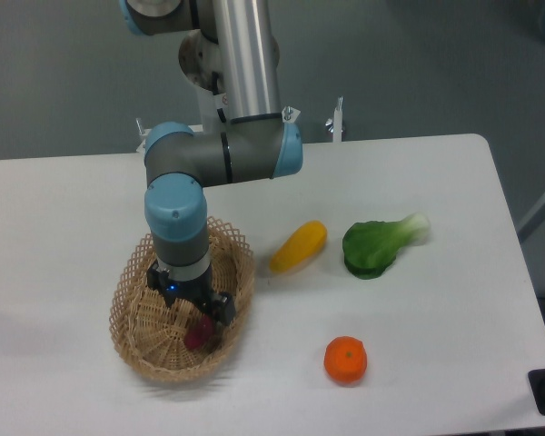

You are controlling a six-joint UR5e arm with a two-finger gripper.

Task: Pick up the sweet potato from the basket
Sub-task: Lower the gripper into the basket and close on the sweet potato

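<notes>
Right now I have the gripper (197, 313) down inside the basket (132, 300), which sits toward the front left of the worktop (454, 300). Only a bit of the sweet potato (199, 334) shows, reddish-purple, just under the black gripper body on the basket floor. I can tell from this view that the fingers are spread open. A yellow vegetable (299, 246) lies just beside the basket's right rim, a green leafy vegetable (379, 243) further right, and an orange fruit (345, 359) near the front edge.
</notes>
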